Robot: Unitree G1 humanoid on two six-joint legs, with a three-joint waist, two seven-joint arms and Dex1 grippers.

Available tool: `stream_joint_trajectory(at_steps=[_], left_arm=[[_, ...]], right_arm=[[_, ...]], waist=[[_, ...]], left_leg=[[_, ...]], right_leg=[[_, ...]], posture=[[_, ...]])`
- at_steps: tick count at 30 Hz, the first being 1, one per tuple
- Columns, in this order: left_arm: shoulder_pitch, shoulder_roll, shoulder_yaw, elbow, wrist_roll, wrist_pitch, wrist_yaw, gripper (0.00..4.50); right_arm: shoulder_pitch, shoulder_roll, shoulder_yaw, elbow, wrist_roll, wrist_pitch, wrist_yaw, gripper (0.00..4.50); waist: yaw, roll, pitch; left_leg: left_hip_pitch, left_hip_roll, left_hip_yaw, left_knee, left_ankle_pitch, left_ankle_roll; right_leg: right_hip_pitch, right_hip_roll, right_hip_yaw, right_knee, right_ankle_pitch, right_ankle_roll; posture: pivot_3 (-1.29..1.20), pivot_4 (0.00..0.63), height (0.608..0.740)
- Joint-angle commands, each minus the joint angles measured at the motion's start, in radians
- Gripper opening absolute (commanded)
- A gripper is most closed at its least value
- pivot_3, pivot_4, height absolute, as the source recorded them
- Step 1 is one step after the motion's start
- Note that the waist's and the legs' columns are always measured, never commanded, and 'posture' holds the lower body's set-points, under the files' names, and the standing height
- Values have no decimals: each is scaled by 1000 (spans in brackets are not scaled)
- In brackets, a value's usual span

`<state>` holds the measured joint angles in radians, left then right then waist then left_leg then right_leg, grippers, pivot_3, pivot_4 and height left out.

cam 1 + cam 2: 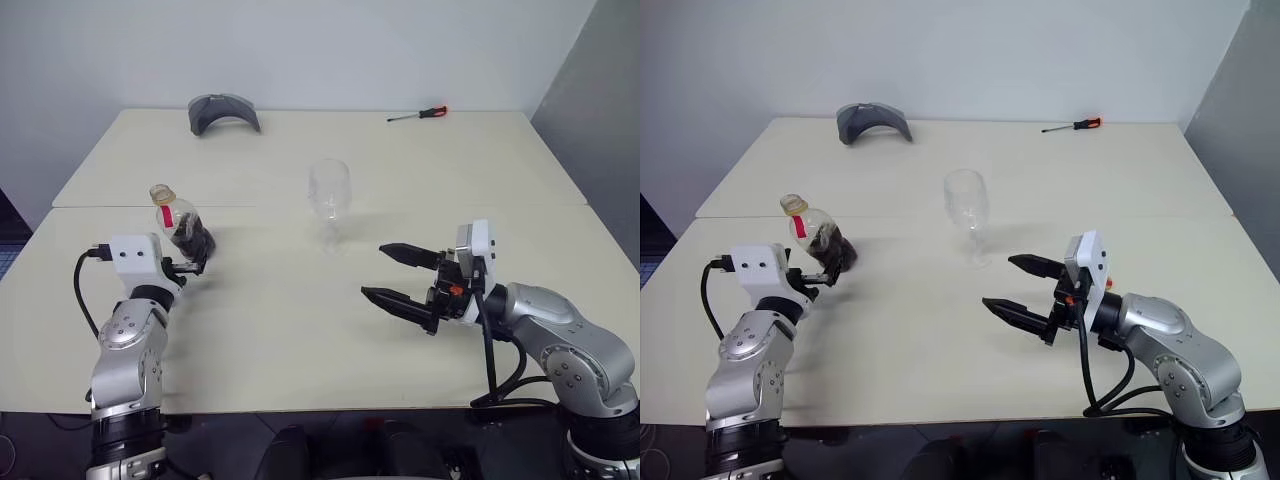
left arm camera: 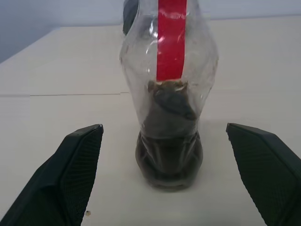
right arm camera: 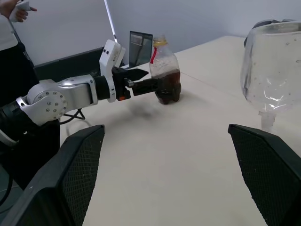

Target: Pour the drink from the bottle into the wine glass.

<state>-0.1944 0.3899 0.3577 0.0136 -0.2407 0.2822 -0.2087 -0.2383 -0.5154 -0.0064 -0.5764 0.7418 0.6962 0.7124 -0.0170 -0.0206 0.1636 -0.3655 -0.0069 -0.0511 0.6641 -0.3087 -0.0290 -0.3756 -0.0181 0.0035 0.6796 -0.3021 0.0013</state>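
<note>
— While both arms reach over the bench [image 1: 300, 340], what are the end effectors doing?
— Nearest, at about four o'clock, the right end effector [image 1: 392, 272] is spread wide and holds nothing; it points level toward nine o'clock. At eight o'clock the left end effector [image 2: 169, 155] is also released, its fingers [image 2: 70, 174] standing either side of the bottle [image 1: 180, 225] without touching it.
— Where does the bottle stand?
— Upright on the bench at nine o'clock, its cap off and a red strip [image 2: 170, 37] running down its neck. The drink [image 2: 168, 150] fills only its lower part.
— And the wine glass [image 1: 329, 200]?
— At the centre, upright and clear, well apart from the bottle and just beyond the right end effector.
— Anything farther back?
— A grey curved object [image 1: 223, 112] at eleven o'clock, and a screwdriver [image 1: 418, 115] at one o'clock.
</note>
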Motion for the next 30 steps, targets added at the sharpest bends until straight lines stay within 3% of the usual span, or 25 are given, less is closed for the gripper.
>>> stream_joint_trajectory(at_steps=[1, 21, 24, 30], left_arm=[[-61, 27, -3, 62, 11, -63, -21, 4500], [-344, 67, -64, 567, 61, -369, -114, 4500], [-355, 63, -66, 595, 56, -390, -124, 3946], [-363, 67, -69, 619, 56, -414, -139, 2018]], right_arm=[[-2, -3, -5, -46, 10, -13, -14, 4470], [-1, 28, 11, -59, 14, -13, -78, 4470], [3, 30, 12, -61, 11, -15, -82, 4500], [0, 29, 9, -58, 12, -17, -89, 4500]], waist=[[3, 0, 0], [12, -1, 0], [12, -1, 0], [12, -1, 0]], left_leg=[[0, 0, 0, 0, 0, 0], [-1, 0, -1, 0, 0, 0], [-1, 0, -1, 1, 1, -1], [-2, 0, -1, 1, 1, -2]], right_leg=[[0, 0, 0, 0, 0, 0], [-1, -1, -3, 0, 0, 0], [-1, -1, -2, 0, 0, 0], [-2, -1, -3, 0, 0, 0]], posture=[[0, 150, 740], [0, 150, 740], [0, 150, 740], [0, 150, 740]])
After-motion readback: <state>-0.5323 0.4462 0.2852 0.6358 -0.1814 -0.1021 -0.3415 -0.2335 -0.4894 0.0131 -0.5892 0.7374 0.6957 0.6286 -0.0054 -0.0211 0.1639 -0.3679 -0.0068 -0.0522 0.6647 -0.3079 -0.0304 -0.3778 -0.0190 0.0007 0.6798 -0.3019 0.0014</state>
